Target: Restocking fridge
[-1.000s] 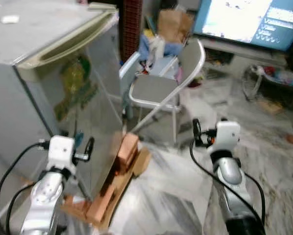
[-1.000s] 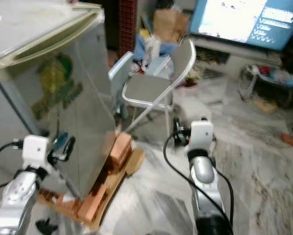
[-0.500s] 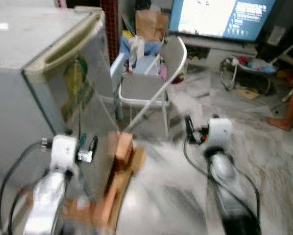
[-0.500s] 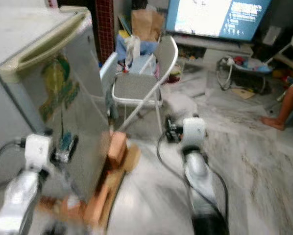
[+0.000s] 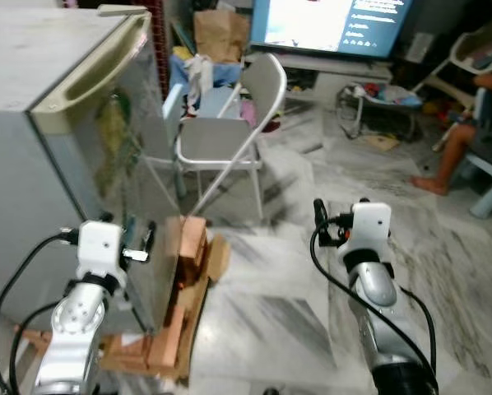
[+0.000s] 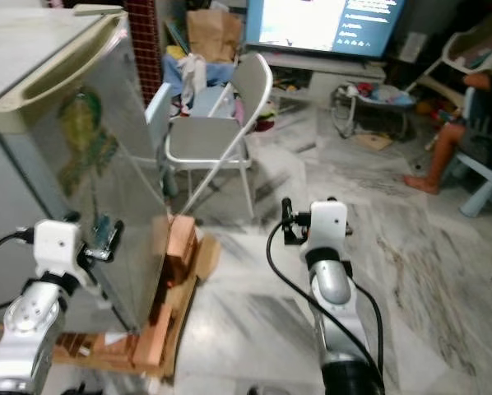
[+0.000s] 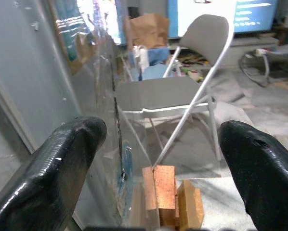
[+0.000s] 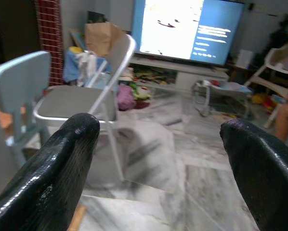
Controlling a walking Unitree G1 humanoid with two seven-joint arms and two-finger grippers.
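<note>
The small grey fridge point(image 5: 57, 156) stands on bricks point(image 5: 184, 263), door closed. The left gripper point(image 7: 158, 159) is just beside the door, and the right gripper point(image 8: 158, 159) is over the floor; both have fingers wide apart, holding nothing.

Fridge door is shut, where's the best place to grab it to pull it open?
Grip the long recessed handle along the fridge door's top edge. Its groove opens upward, so probably hook the open left gripper in from above at the end nearest me. The chair side looks hinged.
</note>
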